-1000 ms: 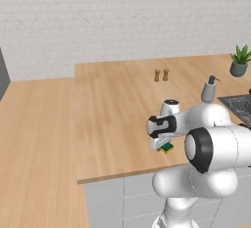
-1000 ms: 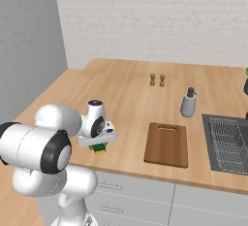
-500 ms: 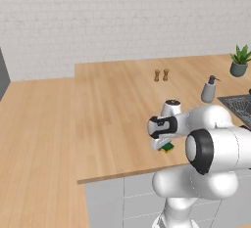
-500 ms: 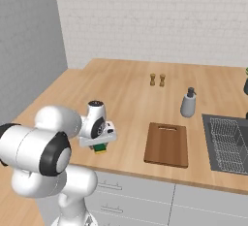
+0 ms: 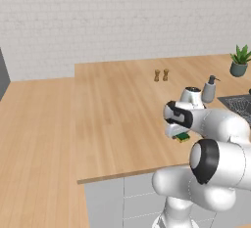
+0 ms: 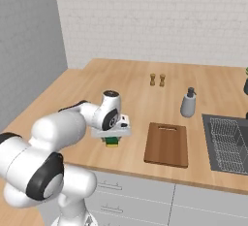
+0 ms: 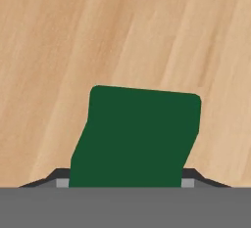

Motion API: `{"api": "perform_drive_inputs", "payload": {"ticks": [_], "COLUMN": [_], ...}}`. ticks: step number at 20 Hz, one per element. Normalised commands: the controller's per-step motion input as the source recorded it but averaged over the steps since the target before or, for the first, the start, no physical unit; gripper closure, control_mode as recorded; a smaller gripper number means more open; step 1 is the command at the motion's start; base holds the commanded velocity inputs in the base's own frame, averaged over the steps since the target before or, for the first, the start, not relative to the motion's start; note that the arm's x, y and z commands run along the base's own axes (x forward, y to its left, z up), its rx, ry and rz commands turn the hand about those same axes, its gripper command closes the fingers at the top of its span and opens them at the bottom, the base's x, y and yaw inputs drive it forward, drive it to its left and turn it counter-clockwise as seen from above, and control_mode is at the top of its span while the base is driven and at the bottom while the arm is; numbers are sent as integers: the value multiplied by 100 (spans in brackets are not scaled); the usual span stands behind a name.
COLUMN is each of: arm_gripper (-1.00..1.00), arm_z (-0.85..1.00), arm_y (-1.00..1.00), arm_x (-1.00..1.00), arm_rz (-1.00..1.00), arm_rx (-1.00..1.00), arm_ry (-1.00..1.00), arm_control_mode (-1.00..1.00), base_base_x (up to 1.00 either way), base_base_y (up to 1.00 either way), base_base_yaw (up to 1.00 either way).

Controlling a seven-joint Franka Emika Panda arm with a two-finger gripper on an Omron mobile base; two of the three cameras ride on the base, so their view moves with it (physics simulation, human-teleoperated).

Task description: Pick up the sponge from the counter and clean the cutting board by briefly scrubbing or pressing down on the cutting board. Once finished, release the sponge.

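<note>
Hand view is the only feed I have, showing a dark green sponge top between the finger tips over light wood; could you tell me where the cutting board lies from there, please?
Observer: In the right base view the cutting board lies flat on the counter, to the right of the sponge and apart from it.
Operator: Thank you. Is anything on the board?
Observer: No, its dark top is bare.
Operator: And what stands near it?
Observer: A grey soap dispenser stands behind the board, and a sink sits to its right.
Operator: Is the sponge lifted?
Observer: Yes; the gripper is carrying it, close to the counter's front edge.
</note>
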Motion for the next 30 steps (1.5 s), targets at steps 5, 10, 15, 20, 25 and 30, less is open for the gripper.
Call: {"api": "perform_drive_inputs", "payload": {"ticks": [5,10,15,20,25,30], "arm_gripper": [100,100,100,100,100,100], "arm_z": [14,0,0,0,-4,-31], "arm_y": [-68,-64,-67,-63,-60,-15], "arm_x": [0,0,3,1,8,23], "arm_rz": [-20,-22,-22,-24,-17,-7], "arm_rx": [0,0,2,1,1,0], "arm_ry": [0,0,3,7,3,0], "arm_control_mode": [-100,-100,-100,-100,-100,-100], "base_base_x": [0,0,0,0,0,0], "base_base_y": [0,0,0,0,0,0], "base_base_yaw": [0,0,0,0,0,0]}}
